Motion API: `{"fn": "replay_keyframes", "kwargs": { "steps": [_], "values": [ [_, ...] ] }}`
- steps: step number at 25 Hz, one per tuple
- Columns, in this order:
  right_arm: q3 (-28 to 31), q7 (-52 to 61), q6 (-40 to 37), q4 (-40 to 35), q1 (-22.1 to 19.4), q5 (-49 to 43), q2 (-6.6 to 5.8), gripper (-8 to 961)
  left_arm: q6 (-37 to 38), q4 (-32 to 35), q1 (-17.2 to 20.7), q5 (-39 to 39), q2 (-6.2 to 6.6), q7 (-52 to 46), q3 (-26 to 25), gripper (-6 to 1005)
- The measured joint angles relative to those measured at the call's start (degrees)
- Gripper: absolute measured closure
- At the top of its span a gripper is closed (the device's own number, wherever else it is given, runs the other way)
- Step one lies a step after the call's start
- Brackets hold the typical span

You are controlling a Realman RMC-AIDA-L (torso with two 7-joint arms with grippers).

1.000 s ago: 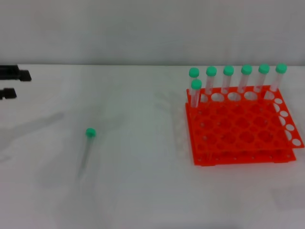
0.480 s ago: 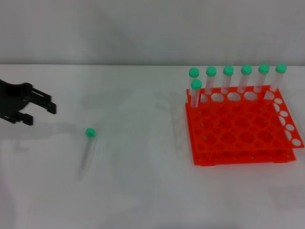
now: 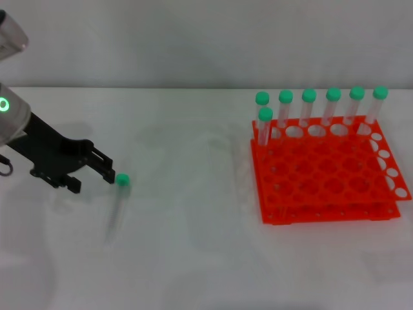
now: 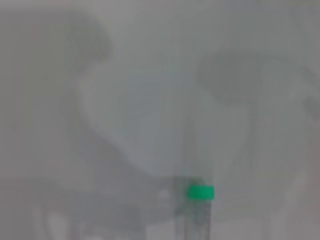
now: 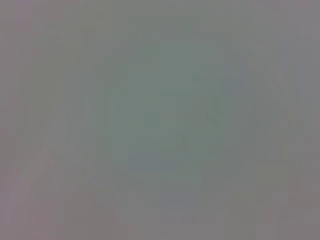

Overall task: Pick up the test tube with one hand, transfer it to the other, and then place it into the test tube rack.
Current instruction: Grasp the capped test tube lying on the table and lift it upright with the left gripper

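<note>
- The first pick-up is in hand: the tube [image 3: 118, 201] lies on the worktop [image 3: 193, 258], at 9 o'clock from the rack [image 3: 326, 177].
- The left pincer [image 3: 94, 174] is released, its fingers beside the green cap [image 3: 122, 179].
- Next, the fingers should be lowered around the tube and clenched.

My left end effector [image 3: 93, 173] looks matt black plastic; the test tube [image 3: 118, 205] is clear smooth plastic, the test tube rack [image 3: 326, 177] glossy orange plastic, the worktop [image 3: 187, 258] matt white
</note>
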Motion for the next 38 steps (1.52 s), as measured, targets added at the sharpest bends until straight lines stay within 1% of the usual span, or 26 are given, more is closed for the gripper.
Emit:
{"fn": "replay_keyframes", "kwargs": {
  "steps": [4, 10, 15, 17, 19, 20, 25, 33, 38],
  "values": [
    [-0.2, 0.0, 0.0, 0.0, 0.1, -0.2, 0.00, 111, -0.1, -1.7, -0.8, 0.1, -0.63, -0.4, 1.7, 285],
    [-0.3, 0.0, 0.0, 0.0, 0.1, -0.3, 0.00, 111, -0.1, -4.2, -2.2, 1.2, -0.88, -0.4, 2.7, 289],
    [-0.3, 0.0, 0.0, 0.0, 0.1, -0.3, 0.03, 111, -0.1, -5.1, -2.8, 1.8, -1.12, -0.5, 5.5, 293],
    [-0.3, 0.0, 0.0, 0.0, 0.1, -0.3, 0.07, 111, -0.3, -5.2, -2.8, 2.1, -1.53, -0.5, 5.5, 294],
    [-0.3, 0.0, 0.0, 0.1, 0.1, -0.3, 0.09, 111, -1.1, -5.7, -2.8, 2.6, -2.29, -0.5, 5.6, 295],
    [-0.3, 0.0, 0.0, 0.1, 0.1, -0.3, 0.09, 111, -1.1, -5.7, -2.8, 2.6, -2.29, -0.5, 5.6, 296],
    [-0.3, 0.0, 0.0, 0.1, 0.1, -0.3, 0.10, 112, -2.0, -7.3, -2.9, 3.0, -3.17, -0.4, 5.6, 300],
    [-0.3, 0.0, 0.0, 0.0, 0.2, -0.4, 0.09, 112, -2.9, -7.4, -2.6, 3.3, -3.28, -0.5, 5.7, 305],
    [-0.4, 0.0, 0.3, 0.1, 0.3, -0.4, 0.09, 112, -4.6, -8.3, -2.6, 5.8, -3.40, -0.4, 5.7, 309]
  ]
}}
